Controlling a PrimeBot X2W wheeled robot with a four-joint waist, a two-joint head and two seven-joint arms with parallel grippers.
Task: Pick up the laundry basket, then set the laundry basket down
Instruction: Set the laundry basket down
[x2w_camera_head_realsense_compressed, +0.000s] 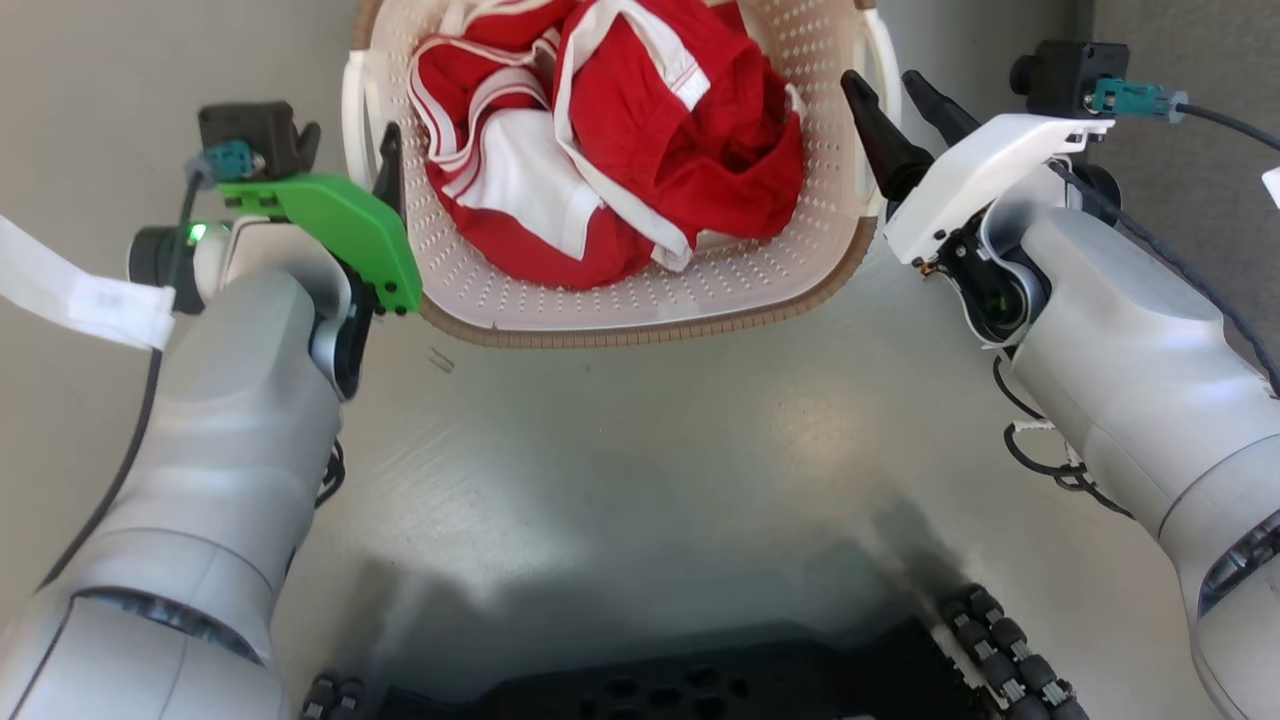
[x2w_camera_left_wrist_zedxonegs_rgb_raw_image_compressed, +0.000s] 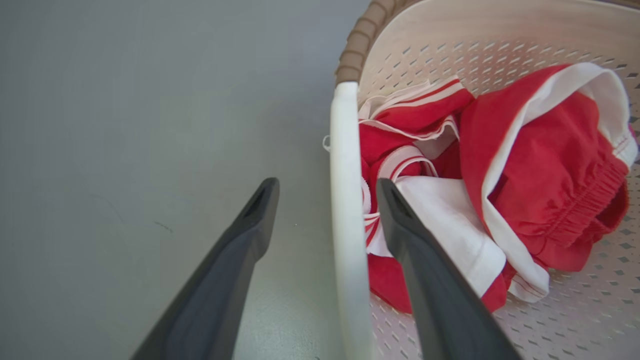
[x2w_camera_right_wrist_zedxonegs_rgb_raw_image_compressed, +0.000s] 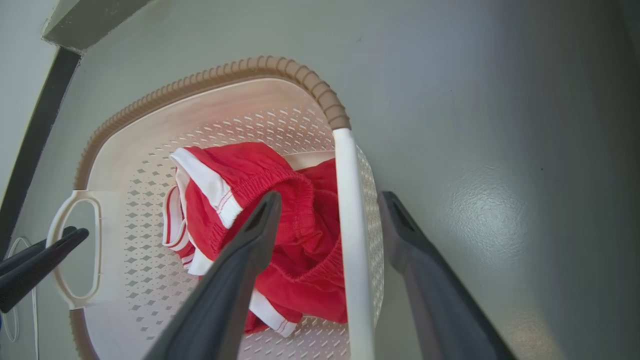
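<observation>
The laundry basket (x2w_camera_head_realsense_compressed: 620, 305) is cream and perforated with a brown rim, and sits at the top middle of the head view on the grey floor. It holds red and white clothes (x2w_camera_head_realsense_compressed: 640, 130). My left gripper (x2w_camera_left_wrist_zedxonegs_rgb_raw_image_compressed: 327, 190) is open. Its two dark fingers straddle the basket's white left handle (x2w_camera_left_wrist_zedxonegs_rgb_raw_image_compressed: 345, 210), one outside and one inside over the clothes. My right gripper (x2w_camera_right_wrist_zedxonegs_rgb_raw_image_compressed: 331, 200) is also open and straddles the white right handle (x2w_camera_right_wrist_zedxonegs_rgb_raw_image_compressed: 351, 225) the same way. Neither handle is pinched. In the head view the right gripper (x2w_camera_head_realsense_compressed: 893, 98) stands at the basket's right side and the left gripper (x2w_camera_head_realsense_compressed: 388, 165) at its left.
Grey floor (x2w_camera_head_realsense_compressed: 640, 480) spreads between the basket and my dark base (x2w_camera_head_realsense_compressed: 700, 690). A dark strip along a pale wall (x2w_camera_right_wrist_zedxonegs_rgb_raw_image_compressed: 35, 130) runs beyond the basket. A white tag (x2w_camera_head_realsense_compressed: 85, 295) hangs off the left arm.
</observation>
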